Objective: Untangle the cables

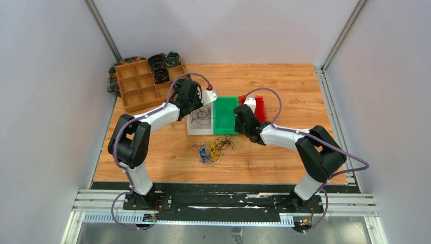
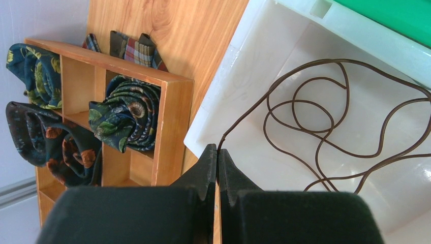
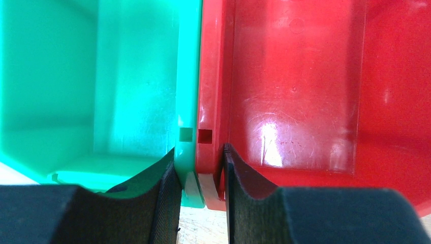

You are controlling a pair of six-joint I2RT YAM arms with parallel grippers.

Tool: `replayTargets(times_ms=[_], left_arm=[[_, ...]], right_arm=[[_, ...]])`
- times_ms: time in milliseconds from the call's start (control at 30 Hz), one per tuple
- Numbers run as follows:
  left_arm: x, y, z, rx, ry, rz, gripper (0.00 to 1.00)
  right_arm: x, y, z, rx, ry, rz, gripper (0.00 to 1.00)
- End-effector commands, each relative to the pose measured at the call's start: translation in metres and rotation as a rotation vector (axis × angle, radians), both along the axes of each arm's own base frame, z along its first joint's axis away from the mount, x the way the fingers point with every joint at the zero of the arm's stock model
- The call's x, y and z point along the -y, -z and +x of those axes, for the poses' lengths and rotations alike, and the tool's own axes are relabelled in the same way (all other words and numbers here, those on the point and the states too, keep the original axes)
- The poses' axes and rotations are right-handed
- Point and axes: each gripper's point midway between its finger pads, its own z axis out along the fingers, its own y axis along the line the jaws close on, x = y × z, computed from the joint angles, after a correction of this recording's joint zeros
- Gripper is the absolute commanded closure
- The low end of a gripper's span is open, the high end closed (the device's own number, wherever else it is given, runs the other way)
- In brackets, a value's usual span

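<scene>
Light wooden table point(image 1: 284, 152); wooden divided tray point(image 1: 133, 90) at its far-left corner. Mid-table, touching in a row: white plastic bin point(image 1: 192, 128), green plastic bin point(image 1: 225, 116), red plastic bin point(image 1: 260, 108). Right gripper point(image 3: 201, 152) part-open, clamped across the adjoining green and red walls. Black, yellow and blue cable tangle point(image 1: 212, 149) on the table just in front of the bins. Left gripper point(image 2: 217, 152) closed, pinching a thin dark-brown cable point(image 1: 202, 116) looped in the white bin.
</scene>
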Motion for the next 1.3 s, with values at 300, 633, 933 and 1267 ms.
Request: replayTargets(times_ms=[300,633,933,1267], left_arm=[[0.064,0.0,-0.018,-0.169,0.021,-0.3,0.97],[0.056,0.027,-0.018,-0.189,-0.023,-0.266,0.8],[0.049,-0.034,-0.014,-0.18,-0.062,-0.311,0.3],[0.051,-0.095,-0.056,-0.235,-0.011,-0.397,0.02]], right_arm=[[-0.018,-0.003,-0.002,-0.025,0.018,0.094,0.76],[-0.03,-0.018,-0.004,0.016,-0.019,0.199,0.5],[-0.027,-0.061,-0.005,0.137,-0.066,0.258,0.31],[-0.04,-0.091,-0.033,0.181,-0.21,0.334,0.3]])
